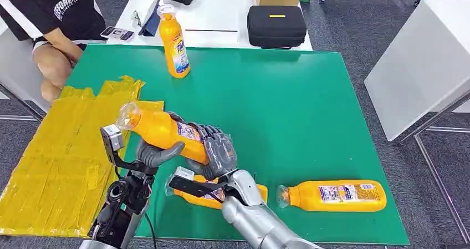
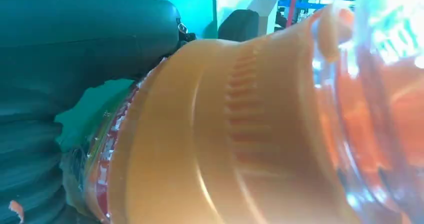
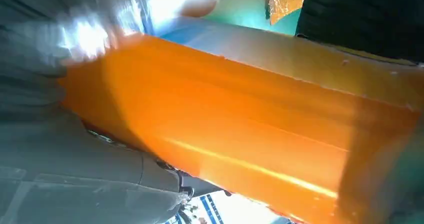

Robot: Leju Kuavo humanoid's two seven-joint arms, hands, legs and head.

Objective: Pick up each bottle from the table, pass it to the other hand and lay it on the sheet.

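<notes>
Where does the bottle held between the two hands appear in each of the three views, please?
Head view: the held bottle is left of centre, over the green table, gripped by the left hand and right hand.
Left wrist view: its orange body takes up most of the picture.
Right wrist view: its side runs across the picture.
Shared landmark: the green table.

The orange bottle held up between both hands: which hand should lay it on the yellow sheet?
Probably the left hand: it already grips the bottle and is next to the sheet; the right hand is farther off.
</notes>
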